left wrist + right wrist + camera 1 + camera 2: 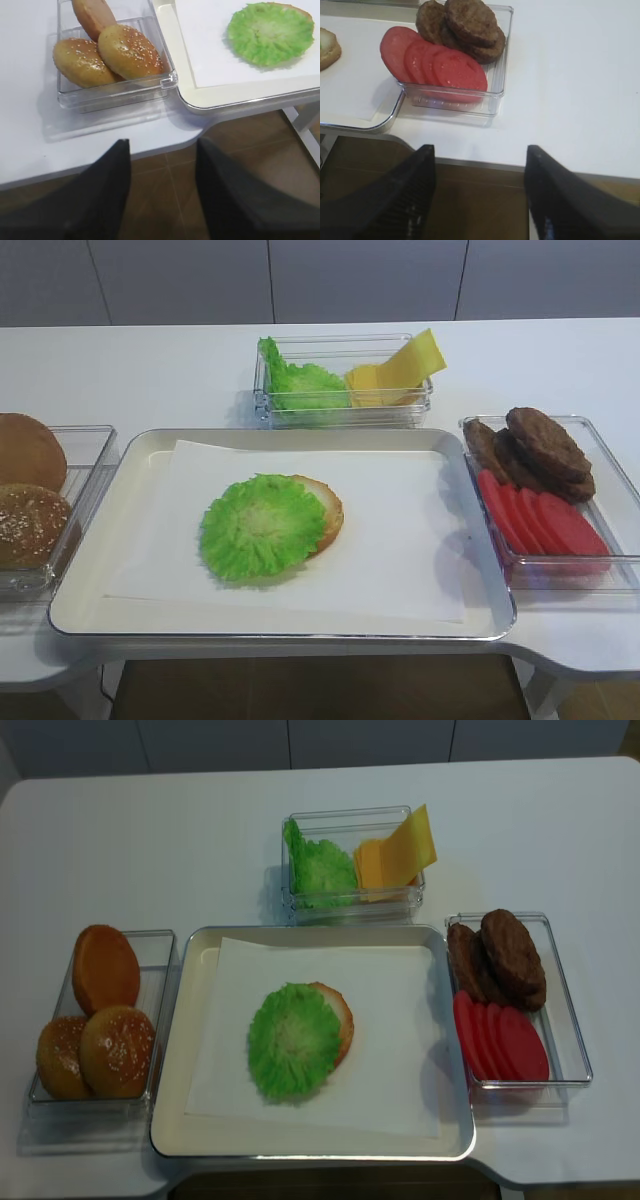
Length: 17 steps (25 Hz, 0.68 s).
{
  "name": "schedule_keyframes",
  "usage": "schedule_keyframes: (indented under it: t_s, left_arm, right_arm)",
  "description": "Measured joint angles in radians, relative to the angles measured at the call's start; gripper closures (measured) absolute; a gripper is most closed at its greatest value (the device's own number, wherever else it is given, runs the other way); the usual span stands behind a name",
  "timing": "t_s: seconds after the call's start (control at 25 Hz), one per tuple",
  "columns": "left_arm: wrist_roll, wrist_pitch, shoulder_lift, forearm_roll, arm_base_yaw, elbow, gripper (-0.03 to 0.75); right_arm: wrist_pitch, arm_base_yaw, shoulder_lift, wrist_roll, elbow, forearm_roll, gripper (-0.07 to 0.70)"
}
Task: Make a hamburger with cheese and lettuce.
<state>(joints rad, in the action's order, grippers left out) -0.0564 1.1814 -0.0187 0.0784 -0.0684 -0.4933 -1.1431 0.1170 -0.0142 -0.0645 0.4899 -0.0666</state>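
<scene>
Lettuce (262, 525) on tray (90, 590), cheese (400, 372) in bin (340, 415)

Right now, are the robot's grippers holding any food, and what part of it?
No, nothing is held. The right gripper and left gripper both stand open over the floor in front of the table, touching no food.

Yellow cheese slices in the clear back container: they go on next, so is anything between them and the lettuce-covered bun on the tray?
Nothing visible blocks the way. The yellow cheese slices lean uncovered in the clear plastic container behind the white tray; only its low wall and the tray rim lie between. The green ruffled lettuce leaf on the bun half is bare on top.
</scene>
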Motion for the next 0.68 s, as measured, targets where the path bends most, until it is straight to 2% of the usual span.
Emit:
schedule_keyframes:
  t_s: [0.68]
  left_arm:
    - [0.000,0.000,0.000,0.000,0.000,0.000,0.391]
  right_arm:
    - [0.000,-0.005,0.000,0.000,0.000,0.000,0.188]
